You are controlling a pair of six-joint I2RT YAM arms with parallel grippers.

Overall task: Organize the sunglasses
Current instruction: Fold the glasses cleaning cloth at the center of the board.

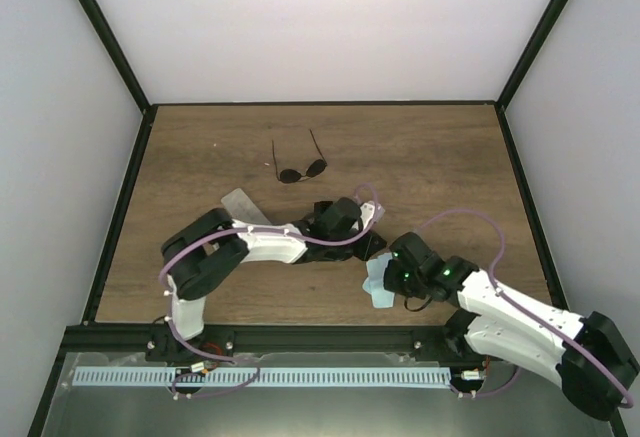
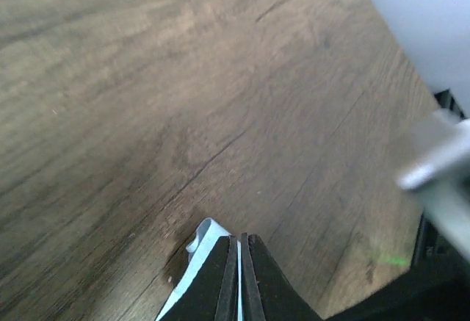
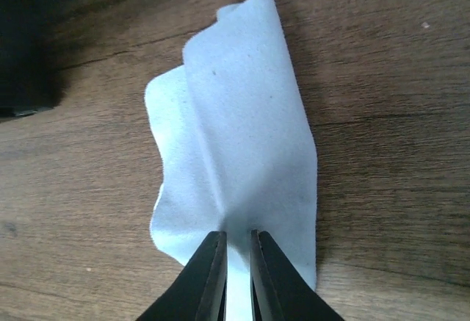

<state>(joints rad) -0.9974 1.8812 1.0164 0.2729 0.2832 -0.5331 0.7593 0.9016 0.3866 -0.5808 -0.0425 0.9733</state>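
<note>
One pair of sunglasses (image 1: pixel 300 170) lies beyond left gripper (image 2: pixel 240 242), which is empty over the edge of a mostly hidden blue cloth (image 2: pixel 204 234); right gripper (image 3: pixel 236 237) hovers empty over the same cloth (image 3: pixel 235 152); dark object (image 3: pixel 22 49) beside it cut off.

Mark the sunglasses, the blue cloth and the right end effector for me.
sunglasses (image 1: pixel 291 174): top external view, one dark lens.
light blue cloth (image 3: pixel 242 130): right wrist view, centre fold.
right end effector (image 3: pixel 237 234): right wrist view, midway between fingertips.

You're looking at a brown wood-grain counter (image 1: pixel 200 157), evenly lit with soft shadows. Plain white panels box it in: back wall (image 1: pixel 320 27) at 12 o'clock, left wall (image 1: pixel 50 207) at 9, right wall (image 1: pixel 600 157) at 3. Black frame posts (image 1: pixel 105 32) climb from the far corners.
</note>
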